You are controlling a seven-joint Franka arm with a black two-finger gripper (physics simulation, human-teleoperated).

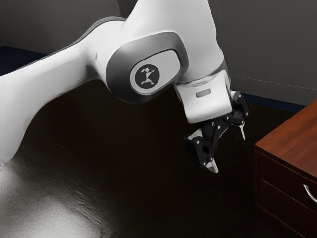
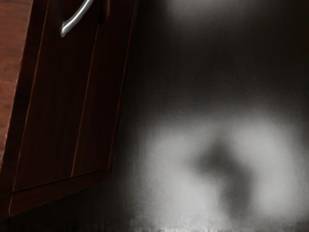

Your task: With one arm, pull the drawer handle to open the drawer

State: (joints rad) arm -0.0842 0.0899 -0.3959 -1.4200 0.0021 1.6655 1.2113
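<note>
Exterior view: white arm (image 1: pixel 74 89) enters from exterior view's left, bends down toward its right. Black gripper (image 1: pixel 227 148) hangs above dark glossy surface (image 1: pixel 99 198), fingers spread wide, nothing between them. Reddish wooden cabinet (image 1: pixel 292 136) at exterior view's right edge, apart from gripper. Drawer (image 1: pixel 282 171) front sits flush with cabinet frame. Silver drawer handle (image 1: pixel 310 193) on it, untouched.

Wrist view: cabinet (image 2: pixel 19 58) front appears tilted. Curved drawer handle (image 2: pixel 75 21) sits on drawer (image 2: pixel 58 106) panel. Dark glossy surface (image 2: pixel 217 72) beside cabinet carries pale reflection and blurred shadow.
</note>
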